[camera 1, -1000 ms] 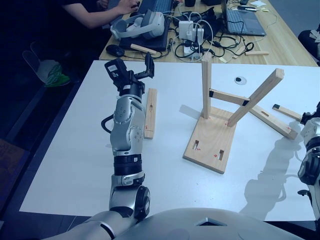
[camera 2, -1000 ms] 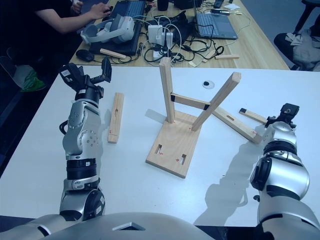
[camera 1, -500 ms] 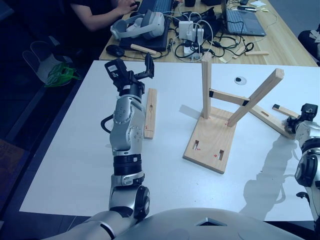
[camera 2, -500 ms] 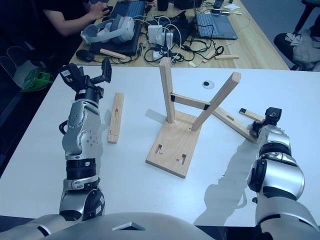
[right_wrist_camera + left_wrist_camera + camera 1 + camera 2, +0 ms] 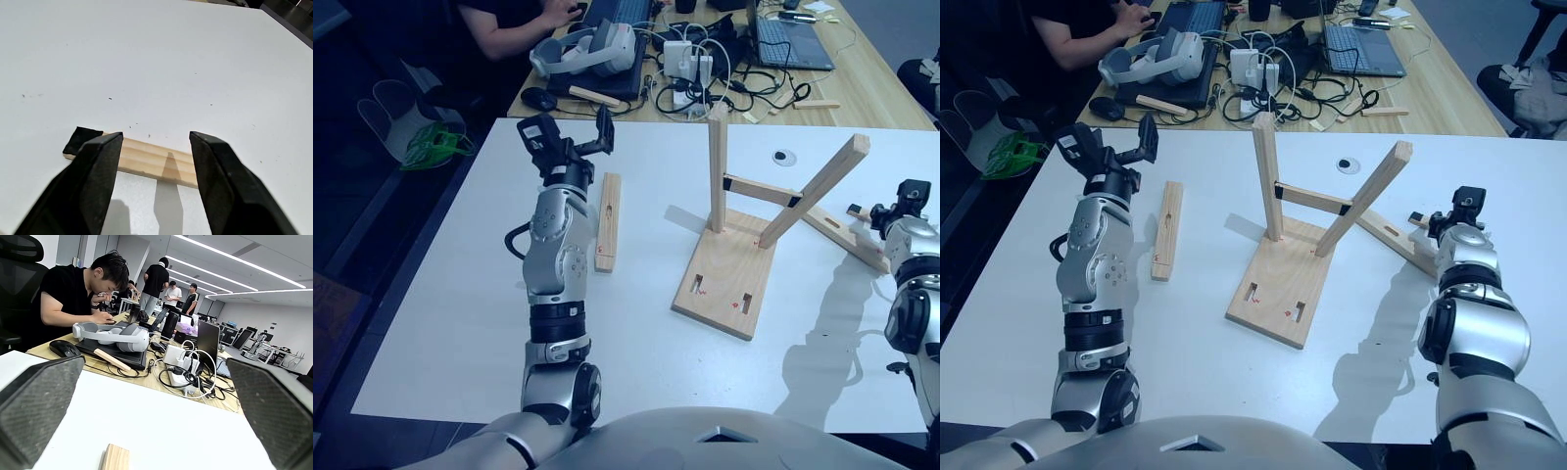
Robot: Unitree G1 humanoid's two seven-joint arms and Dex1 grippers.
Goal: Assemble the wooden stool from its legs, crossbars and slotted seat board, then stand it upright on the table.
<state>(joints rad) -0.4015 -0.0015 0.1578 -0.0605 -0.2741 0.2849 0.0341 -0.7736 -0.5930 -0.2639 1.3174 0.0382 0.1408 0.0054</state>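
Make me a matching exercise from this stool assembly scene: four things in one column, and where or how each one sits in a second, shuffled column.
Column one
1. seat board
2. loose leg
3. short crossbar
4. left gripper

Column two
A. lying flat by itself on the left half of the table
B. raised above the table, open, holding nothing
C. flat on the table with an upright leg standing in it
D. on the table beneath the open right gripper

Pairs: 1-C, 2-A, 3-D, 4-B
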